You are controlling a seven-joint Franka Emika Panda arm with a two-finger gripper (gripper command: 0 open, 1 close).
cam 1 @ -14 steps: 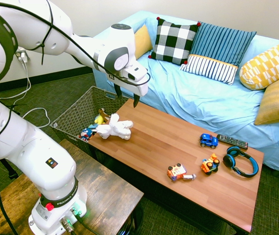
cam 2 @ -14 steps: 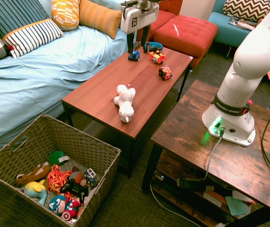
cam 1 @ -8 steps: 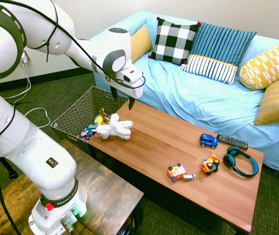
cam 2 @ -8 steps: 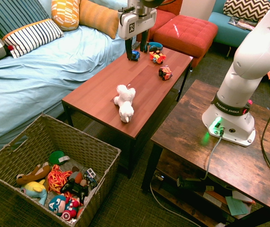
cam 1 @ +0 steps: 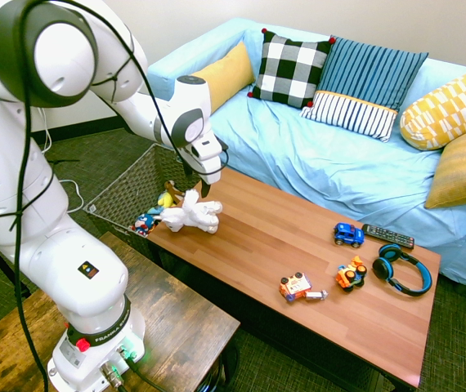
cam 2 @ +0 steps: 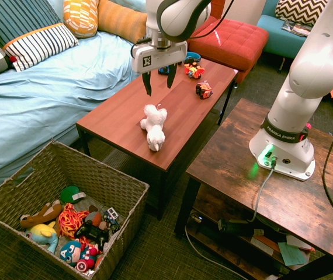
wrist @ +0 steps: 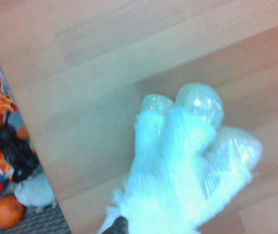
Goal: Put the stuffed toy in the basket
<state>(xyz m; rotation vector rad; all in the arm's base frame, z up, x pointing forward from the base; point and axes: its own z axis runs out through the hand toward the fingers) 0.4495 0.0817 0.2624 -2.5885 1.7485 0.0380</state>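
Just above center in the second exterior view, the gripper (cam 2: 159, 83) hangs over the coffee table (cam 2: 120, 116), fingers apart and nothing between them. White stuffed toy's (cam 2: 153, 127) below it (pretty floppy looking), near the table's end; basket's (cam 2: 105, 179) lower left.
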